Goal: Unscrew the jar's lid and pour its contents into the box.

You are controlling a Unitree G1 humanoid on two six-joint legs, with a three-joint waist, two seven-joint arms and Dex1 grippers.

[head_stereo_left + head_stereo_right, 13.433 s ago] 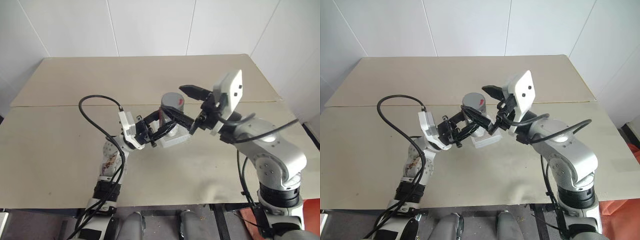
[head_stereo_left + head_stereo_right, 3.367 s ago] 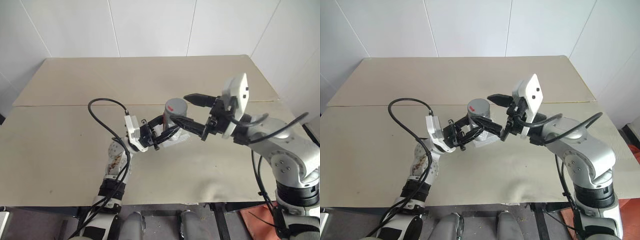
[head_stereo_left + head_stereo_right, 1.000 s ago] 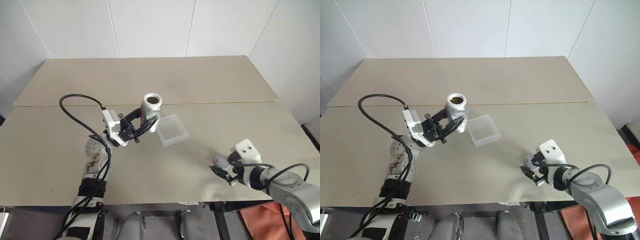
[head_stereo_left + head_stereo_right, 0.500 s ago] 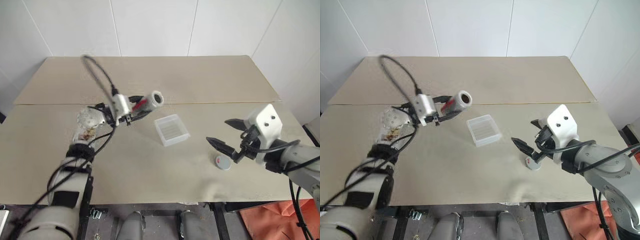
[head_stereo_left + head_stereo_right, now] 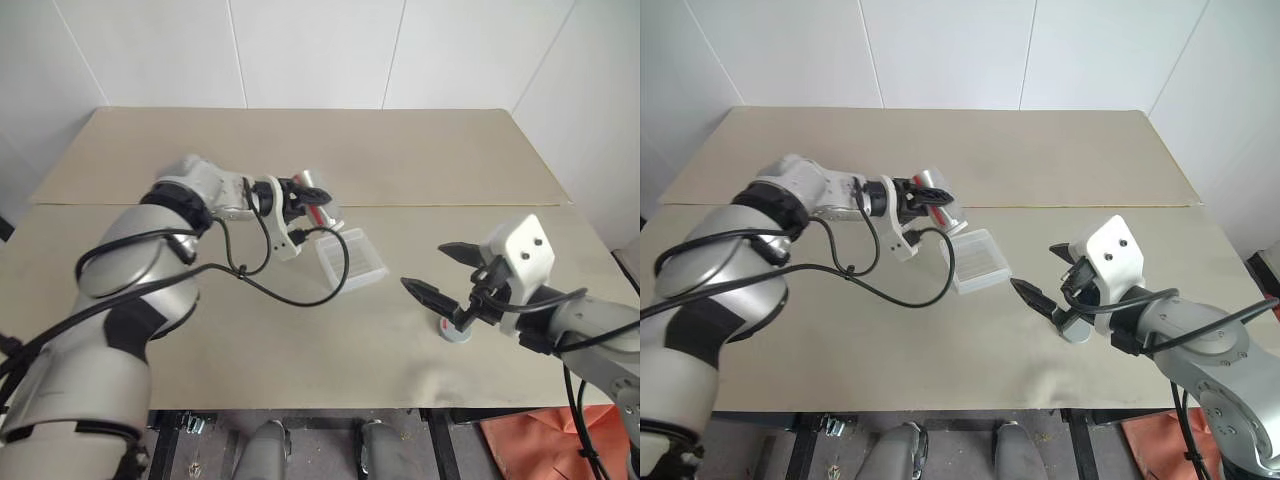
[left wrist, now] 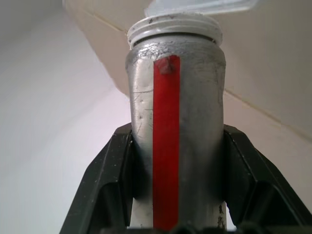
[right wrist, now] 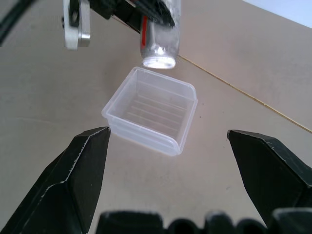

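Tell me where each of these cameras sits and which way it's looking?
Left and right eye views: on the head, looking forward and down at the table; both arms show.
Left wrist view: on the left arm's wrist, looking along the left gripper, which clamps the jar.
Right wrist view: on the right arm's wrist, looking between the open right gripper at the box.
Shared: jar and box appear in all; the lid lies under the right gripper in the eye views.

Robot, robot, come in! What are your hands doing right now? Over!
Left gripper shut on jar, tipped mouth-down over box. Right gripper open, holding nothing. Lid on table. Nothing blocking.
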